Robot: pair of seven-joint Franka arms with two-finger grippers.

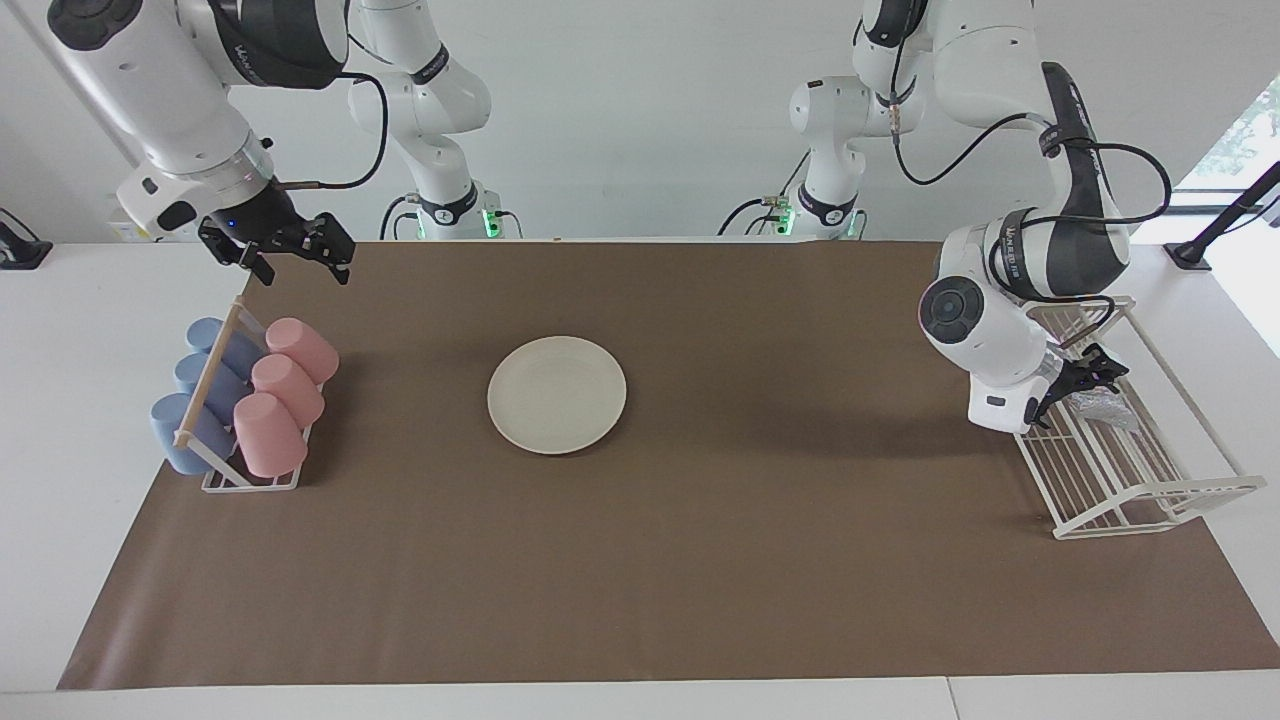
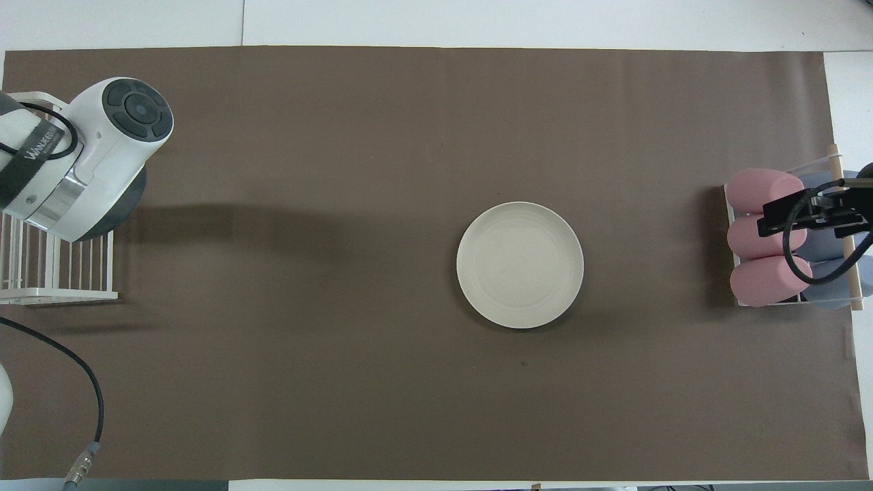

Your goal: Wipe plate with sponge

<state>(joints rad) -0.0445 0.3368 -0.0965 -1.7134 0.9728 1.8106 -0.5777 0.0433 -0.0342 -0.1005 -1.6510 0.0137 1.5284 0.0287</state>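
The cream-white plate (image 1: 557, 394) lies flat on the brown mat near the middle of the table; it also shows in the overhead view (image 2: 520, 264). The silvery sponge (image 1: 1106, 408) lies in the white wire rack (image 1: 1150, 490) at the left arm's end. My left gripper (image 1: 1085, 383) is down in that rack right beside the sponge; I cannot tell whether it touches it. In the overhead view the left arm's wrist hides both. My right gripper (image 1: 295, 255) is open and empty, up in the air over the cup rack (image 2: 811, 213).
A holder with three pink cups (image 1: 285, 385) and three blue cups (image 1: 200, 390) on their sides stands at the right arm's end. The white wire rack (image 2: 54, 273) stands at the left arm's end. A brown mat (image 1: 700, 560) covers the table.
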